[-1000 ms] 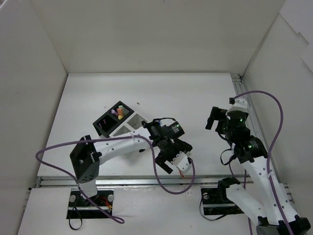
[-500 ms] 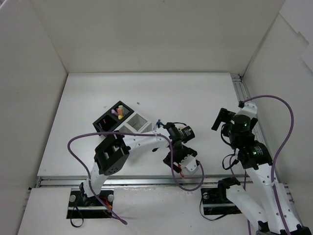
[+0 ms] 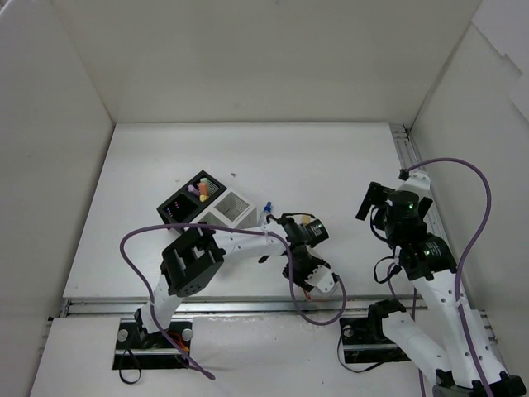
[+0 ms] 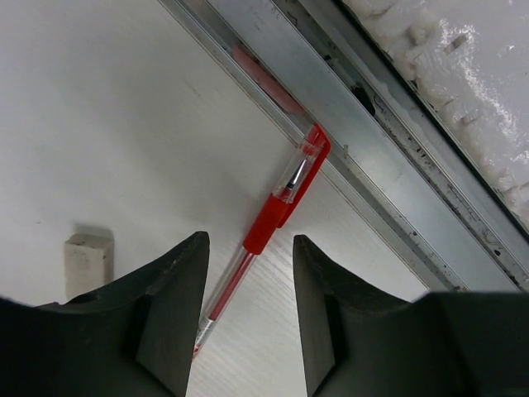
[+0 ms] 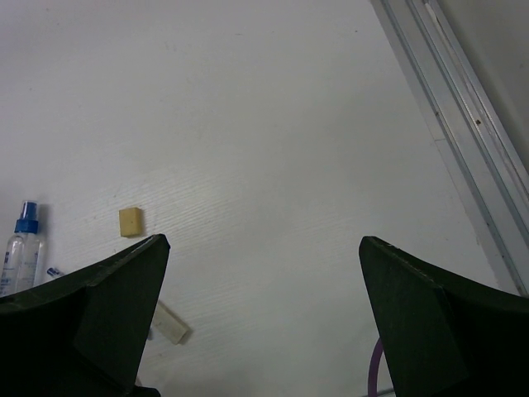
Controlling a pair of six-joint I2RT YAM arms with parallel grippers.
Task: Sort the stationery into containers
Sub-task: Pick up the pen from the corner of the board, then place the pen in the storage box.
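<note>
- Black box (image 3: 175,213): leftmost, with pastel highlighters (image 3: 198,190) in its far compartment.
- White slatted box (image 3: 232,211): just beside the black one.
- Blue-capped bottle (image 3: 268,208): near the white box. None of these has shifted since a second ago.
- Left gripper (image 3: 314,285): you have swung it out to the near rail (image 4: 372,149). Its fingers (image 4: 178,306) have narrowed and now stand part open, straddling the red pen (image 4: 266,225) without clamping it.
- Red pen: plain only in the left wrist view. It lies flat on the surface (image 4: 99,99), its long axis diagonal, cap against the rail and barrel between the fingers. A beige eraser (image 4: 88,261) lies to its left.
- Right gripper (image 5: 263,241): fingers spread wide, holding nothing. Its view shows a yellow eraser (image 5: 130,222) and a white eraser (image 5: 172,322).
</note>
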